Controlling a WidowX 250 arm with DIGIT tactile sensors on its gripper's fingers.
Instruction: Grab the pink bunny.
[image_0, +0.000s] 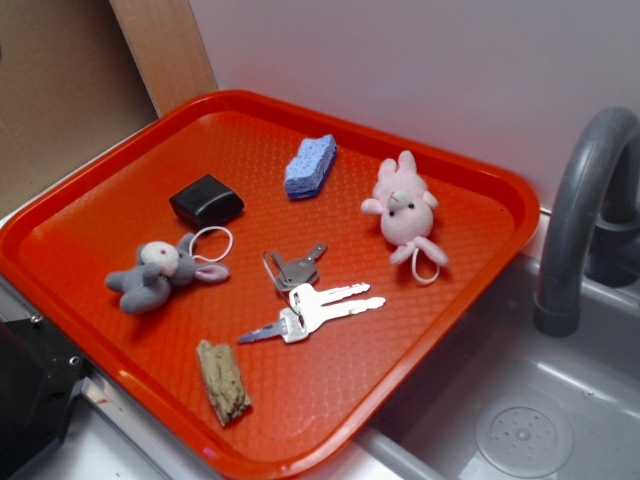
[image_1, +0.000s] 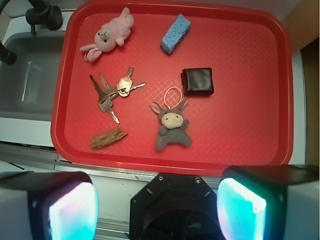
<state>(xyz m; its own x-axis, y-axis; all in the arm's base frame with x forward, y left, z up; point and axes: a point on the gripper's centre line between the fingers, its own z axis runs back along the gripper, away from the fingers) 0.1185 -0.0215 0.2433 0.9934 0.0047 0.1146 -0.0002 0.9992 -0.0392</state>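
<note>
**Bunny still waiting at the far corner**

Because the pink bunny lies on its back near the far edge of the red tray, on the side closest to the sink, it is the thing farthest from me on this tray. In my wrist view it sits at the upper left, ears pointing toward the tray's left rim, its white cord loop trailing from the head end. Nothing touches it, so I judge a straight descent from above would meet no obstacle.

Just beside it toward the tray's middle lies the blue sponge, apart from the bunny. Nearer the centre the keys lie in one bunch, also clear of it. Farther out are the grey bunny with its own loop, the black pouch, and a piece of wood near my edge of the tray. The grey one is the lookalike I must not mistake; it sits almost straight ahead of me, well apart from the pink one.

My gripper hangs above the counter just off the tray's near rim, its two fingers spread wide and holding nothing. As I read it, the approach has not started: I must travel across and to the left before lowering.
</note>
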